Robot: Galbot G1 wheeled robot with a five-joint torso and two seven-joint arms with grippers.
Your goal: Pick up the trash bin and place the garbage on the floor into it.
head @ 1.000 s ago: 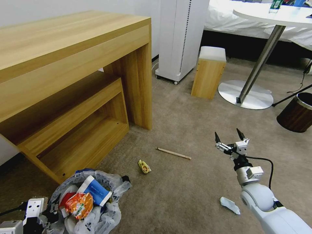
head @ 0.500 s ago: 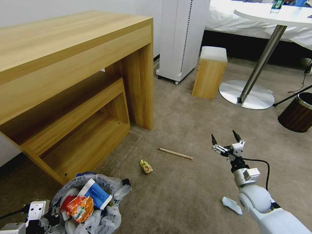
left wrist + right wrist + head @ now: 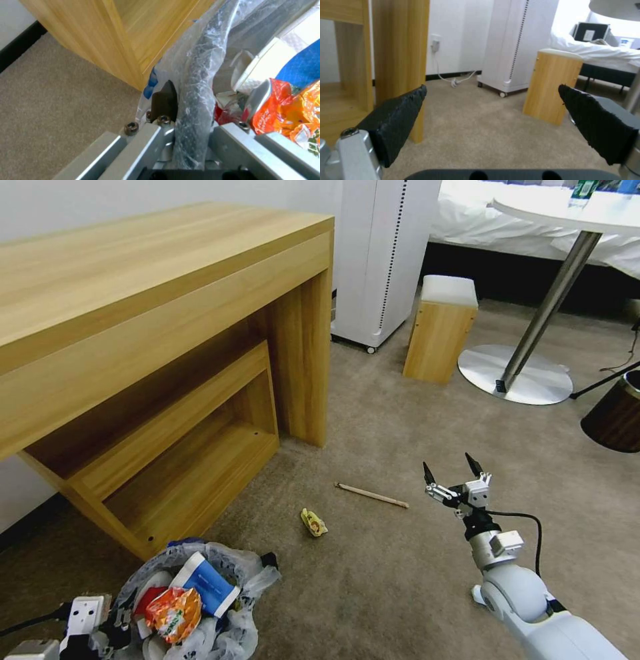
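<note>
The trash bin (image 3: 193, 600) sits at the robot's near left, about 8 o'clock from the centre of the floor (image 3: 373, 567), already carrying a blue-white carton (image 3: 207, 583) and an orange wrapper (image 3: 173, 613); the left gripper (image 3: 191, 125) has its jaws closed on the bag-covered rim, one dark pad outside the liner and the other inside among the litter; the right gripper (image 3: 452, 473) hangs above the carpet with jaws spread wide and nothing between them; the wooden stick (image 3: 372, 495) lies flat on the floor at roughly 9 o'clock from those jaws, near but apart, its long axis running from 10 to 4 o'clock, so the right arm is judged the nearer one for it; the yellow scrap (image 3: 313, 523) lies at about 8 o'clock from the same gripper, between stick and bin; the wooden bench (image 3: 167, 333) stands at 11 o'clock, clear of both items; task judged well advanced, with stick, scrap and the pale piece of litter by the right arm outstanding.
</note>
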